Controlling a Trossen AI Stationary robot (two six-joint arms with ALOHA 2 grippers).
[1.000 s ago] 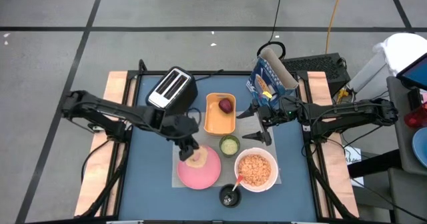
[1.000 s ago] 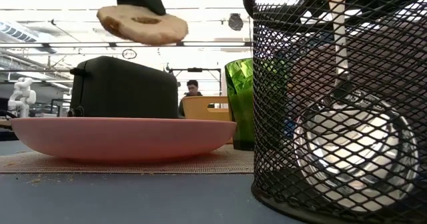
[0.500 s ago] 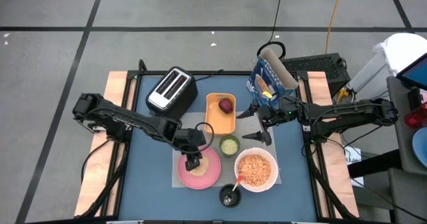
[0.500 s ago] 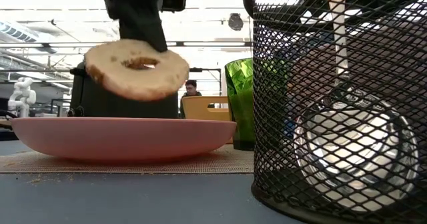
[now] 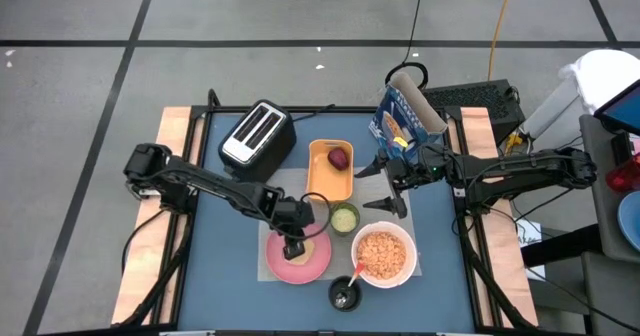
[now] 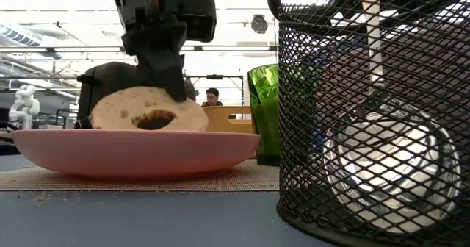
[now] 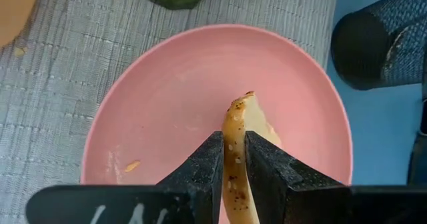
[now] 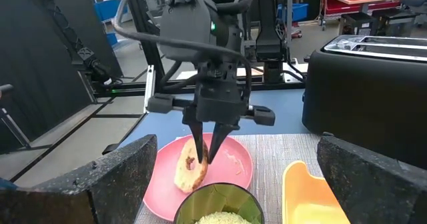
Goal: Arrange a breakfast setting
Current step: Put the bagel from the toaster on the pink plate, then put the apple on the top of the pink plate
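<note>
Left wrist view: left end effector pinches seeded round toast edge-on over glossy pink plate.

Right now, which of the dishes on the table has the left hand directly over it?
The pink plate: the left hand holds the toast over it, unlike the bowl or tray.
</note>
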